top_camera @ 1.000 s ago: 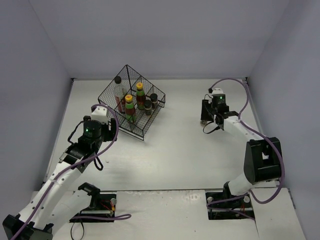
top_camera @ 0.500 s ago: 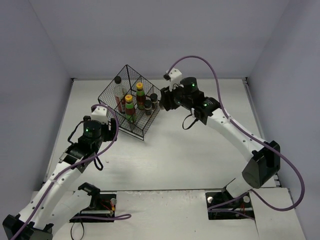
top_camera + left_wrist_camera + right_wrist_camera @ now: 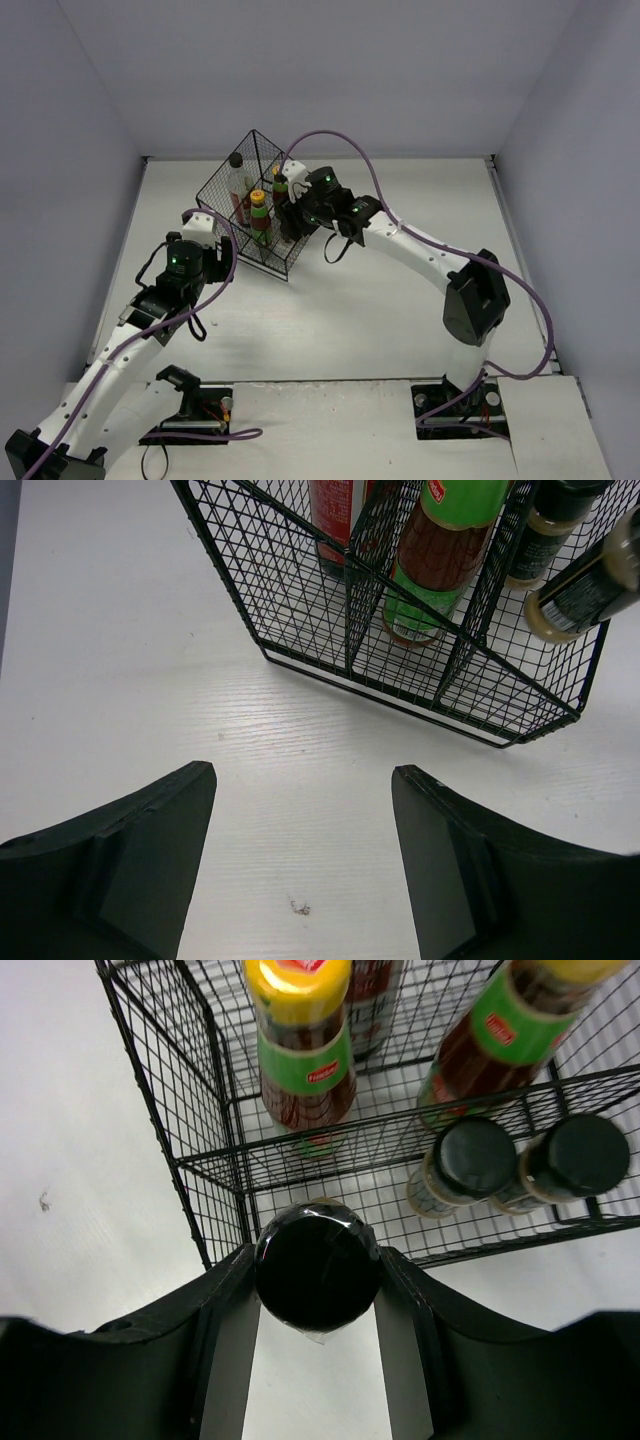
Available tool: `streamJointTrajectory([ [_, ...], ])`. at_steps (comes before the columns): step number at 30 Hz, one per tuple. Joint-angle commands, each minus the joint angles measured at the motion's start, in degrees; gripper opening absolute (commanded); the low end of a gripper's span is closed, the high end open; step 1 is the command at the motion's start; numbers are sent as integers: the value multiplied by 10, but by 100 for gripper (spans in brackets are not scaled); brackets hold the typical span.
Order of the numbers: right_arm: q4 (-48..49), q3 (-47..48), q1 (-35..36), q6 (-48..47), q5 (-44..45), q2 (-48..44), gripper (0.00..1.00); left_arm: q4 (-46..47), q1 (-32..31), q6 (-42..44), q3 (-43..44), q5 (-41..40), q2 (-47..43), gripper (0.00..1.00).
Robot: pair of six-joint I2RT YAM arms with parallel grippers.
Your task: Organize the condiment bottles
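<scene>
The white counter (image 3: 380,300) fills the floor of the booth. The right arm (image 3: 420,255) stretches far across it to the left, up to the black wire basket (image 3: 222,188) that sits at the back left. The left arm (image 3: 140,330) stops short of the basket's near side.

Inside the basket, the tall clear bottle (image 3: 237,182) with its black cap stands at the far side. Two yellow-capped bottles (image 3: 300,1050) (image 3: 495,1035) with green and red labels stand in the same compartment, and two black-capped jars (image 3: 470,1160) (image 3: 578,1155) stand side by side in another.

The right gripper (image 3: 316,1256) is clamped on a third jar (image 3: 317,1278), cap up, right at the basket's near rim. I cannot tell whether its base is already inside the wire.

The left gripper (image 3: 300,780) has its fingers wide apart with nothing between them, over bare counter just beside the basket.
</scene>
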Motion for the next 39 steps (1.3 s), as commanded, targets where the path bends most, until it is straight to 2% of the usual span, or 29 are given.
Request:
streamJointTrajectory([
  [1,48,8,7,-7,-12,2,0,28,4,10,11,-9,-3,71],
  [5,104,-17,9,-8,-14,25,0,28,4,10,10,-9,-4,71],
  [8,112,-19,11,-7,-14,41,7,27,4,10,10,-9,-3,71],
  [9,114,-19,11,-7,-16,47,11,28,4,10,10,-9,-3,71],
  [10,114,-17,11,-6,-15,49,19,27,3,10,10,-9,-3,71],
  [13,114,-17,12,-8,-14,53,35,28,4,10,10,-9,-2,71],
  [16,112,-17,12,-8,-15,57,47,28,4,10,10,-8,-2,71],
  [20,106,-14,12,-4,-17,55,57,28,4,10,10,-9,-2,71],
  [21,107,-15,12,-3,-19,51,64,28,4,11,10,-9,-1,71],
  [25,106,-17,12,0,-20,39,78,28,4,11,10,-9,0,71],
  [34,103,-28,11,0,28,-28,85,26,4,13,10,-17,-4,71],
  [39,99,-58,3,-4,128,-87,88,27,5,13,10,-21,-5,71],
])
